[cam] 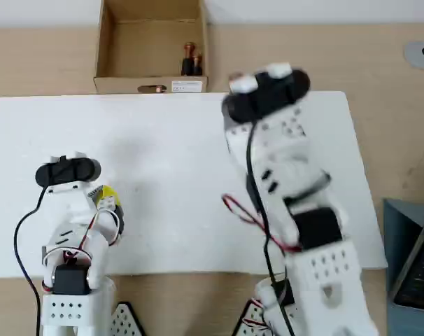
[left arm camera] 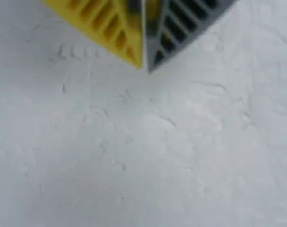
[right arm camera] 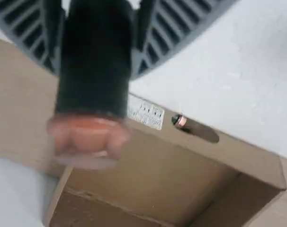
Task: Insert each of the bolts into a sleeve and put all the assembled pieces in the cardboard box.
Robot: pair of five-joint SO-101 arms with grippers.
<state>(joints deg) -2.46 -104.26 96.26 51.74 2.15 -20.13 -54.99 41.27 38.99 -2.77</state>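
Copper shows at the end of the black sleeve (right arm camera: pixel 94 61): the bolt (right arm camera: pixel 86 139) sits inside it with just its head out, so this one looks assembled and ready for boxing. The right gripper (right arm camera: pixel 94 73) has its jaws clamped on the sleeve's sides, with the head pointing toward the box (right arm camera: pixel 157 161). It is held to the right of the box, not yet lined up for a drop inside. Two dark, copper-topped pieces (cam: pixel 191 61) stand in the box near its right front corner, so the job seems well along. A piece (cam: pixel 152 89) with a copper tip lies inside the box, seen through the hole in the front wall; whether it is sleeved is hard to tell. The left gripper (left arm camera: pixel 144 64) hangs low over bare mat near its own base, jaws together on nothing and well apart from the box, likely parked to leave the right arm room. Before release the sleeve probably needs carrying past the wall, or it may clip the rim and land outside the box.
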